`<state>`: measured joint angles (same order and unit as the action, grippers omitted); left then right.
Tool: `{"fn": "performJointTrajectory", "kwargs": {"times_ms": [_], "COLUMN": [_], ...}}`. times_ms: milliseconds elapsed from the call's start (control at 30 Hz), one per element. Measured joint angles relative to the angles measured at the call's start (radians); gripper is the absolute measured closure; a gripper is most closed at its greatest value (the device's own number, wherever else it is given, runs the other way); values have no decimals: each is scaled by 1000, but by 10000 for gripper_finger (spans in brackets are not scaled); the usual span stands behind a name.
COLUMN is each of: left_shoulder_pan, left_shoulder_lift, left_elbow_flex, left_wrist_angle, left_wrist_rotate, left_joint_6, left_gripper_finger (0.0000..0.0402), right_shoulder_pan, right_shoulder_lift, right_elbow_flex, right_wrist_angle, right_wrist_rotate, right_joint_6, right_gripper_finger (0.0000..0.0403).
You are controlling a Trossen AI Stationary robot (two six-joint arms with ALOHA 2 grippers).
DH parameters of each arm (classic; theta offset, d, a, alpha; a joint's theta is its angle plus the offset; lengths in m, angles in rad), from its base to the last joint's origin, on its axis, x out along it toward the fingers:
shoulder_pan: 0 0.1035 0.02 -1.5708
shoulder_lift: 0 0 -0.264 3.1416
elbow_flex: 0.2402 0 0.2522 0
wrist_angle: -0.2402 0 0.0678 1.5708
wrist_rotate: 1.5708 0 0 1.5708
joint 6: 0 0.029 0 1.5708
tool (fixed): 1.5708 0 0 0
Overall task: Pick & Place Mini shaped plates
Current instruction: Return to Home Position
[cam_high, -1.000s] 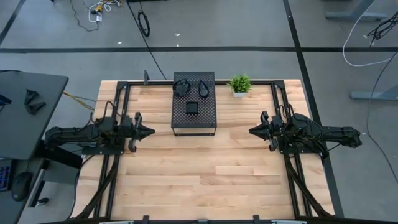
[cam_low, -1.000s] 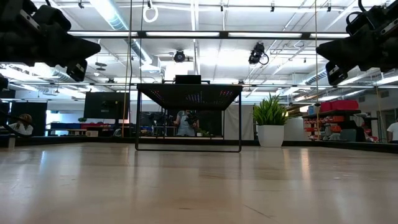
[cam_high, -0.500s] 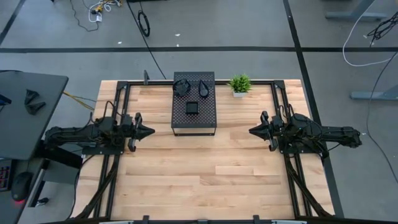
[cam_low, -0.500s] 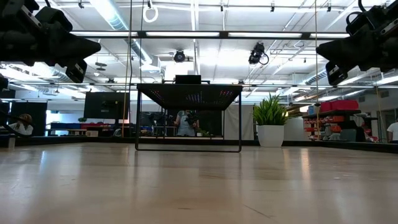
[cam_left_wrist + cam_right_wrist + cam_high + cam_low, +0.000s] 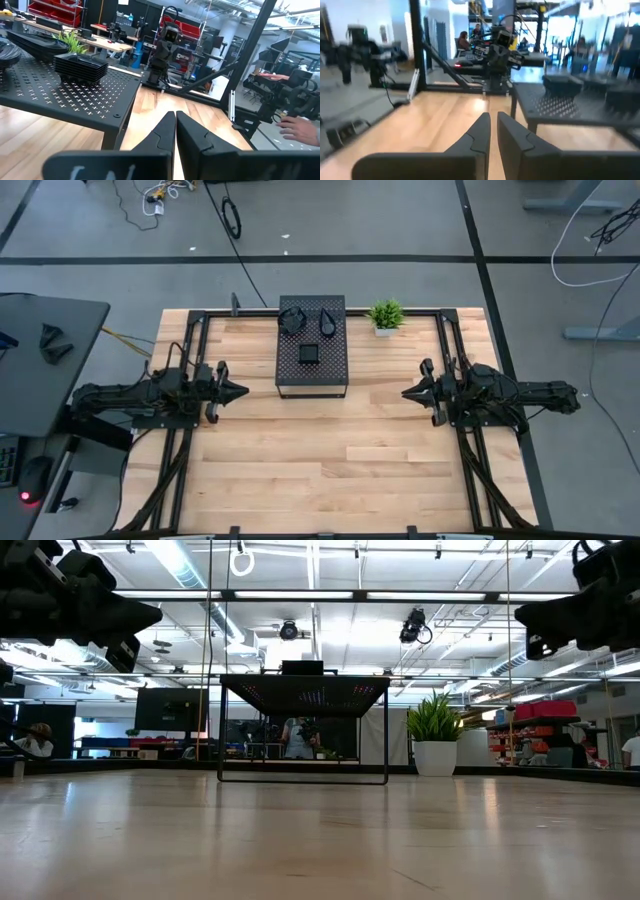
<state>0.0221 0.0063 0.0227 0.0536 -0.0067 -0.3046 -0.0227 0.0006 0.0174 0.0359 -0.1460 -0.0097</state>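
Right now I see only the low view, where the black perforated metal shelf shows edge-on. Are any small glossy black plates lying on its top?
Observer: Yes. The high view shows three groups on the black perforated metal shelf: rounded plates, teardrop plates and square plates.
Operator: Do the grippers hold any plate? I see only dark shapes at the upper corners.
Observer: No. In the wrist views the left gripper and the right gripper have their fingers together, with nothing between.
Operator: Are they close to the shelf?
Observer: No. From above, each gripper is apart from it, one on each side, over the wooden table.
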Motion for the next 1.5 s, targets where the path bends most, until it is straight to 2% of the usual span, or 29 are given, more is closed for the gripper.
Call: {"fn": "performJointTrajectory", "kwargs": {"times_ms": [100,267,500,1500], "left_shoulder_pan": [0,0,0,0], "left_shoulder_lift": [0,0,0,0], "left_elbow_flex": [0,1,1,2], "left_wrist_angle": [0,0,1,1], "left_wrist_rotate": [0,0,0,0], "left_joint_6": [0,0,0,0], "left_gripper_finger": [385,385,385,385], "right_shoulder_pan": [11,18,18,18], "right_shoulder_lift": [0,0,0,11], "right_elbow_flex": [0,0,0,0], "right_wrist_angle": [-2,-15,-15,-14], "right_wrist_rotate": [22,90,86,86], "right_joint_6": [-77,-29,53,53], "right_gripper_finger": [364,364,364,364]}}
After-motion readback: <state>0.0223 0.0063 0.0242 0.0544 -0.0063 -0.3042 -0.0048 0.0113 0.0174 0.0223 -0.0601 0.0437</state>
